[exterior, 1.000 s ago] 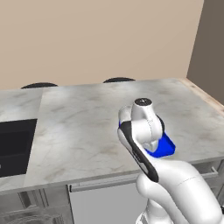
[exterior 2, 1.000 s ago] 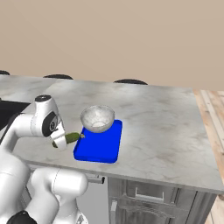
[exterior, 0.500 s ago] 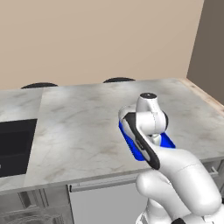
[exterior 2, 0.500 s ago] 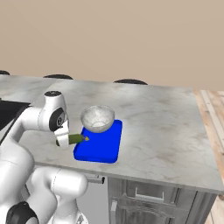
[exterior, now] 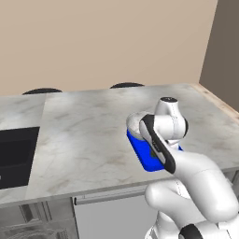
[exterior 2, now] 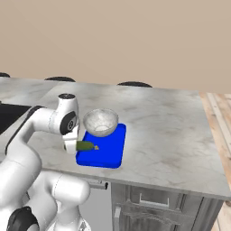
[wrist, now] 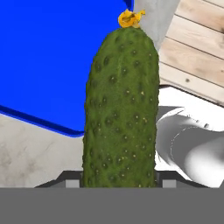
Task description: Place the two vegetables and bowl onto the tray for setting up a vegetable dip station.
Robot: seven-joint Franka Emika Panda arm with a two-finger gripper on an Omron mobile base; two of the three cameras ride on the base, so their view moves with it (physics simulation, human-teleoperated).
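Note:
My gripper [exterior 2: 76, 145] is shut on the dark green cucumber [exterior 2: 85, 145], holding it level just above the left edge of the bright blue tray [exterior 2: 108, 151]. In the hand view the cucumber [wrist: 120, 109] stands between the fingers, its yellow tip pointing out over the tray [wrist: 52, 52]. The speckled greyish-white bowl [exterior 2: 101, 122] rests on the tray's far end. In the left base view my arm hides most of the tray [exterior: 142, 156] and the bowl [exterior: 134, 123]. The carrot is out of view.
The marble counter [exterior 2: 171, 131] stretches to the right of the tray and ends at a front edge [exterior 2: 171, 191]. A black sink [exterior: 16, 154] is set into the counter far to the left. Wooden floor [exterior 2: 221, 122] lies beyond the counter's right end.
The arm has swung the cucumber toward the tray, from over the bare counter to over the tray's left edge. Bowl and tray have stayed put.

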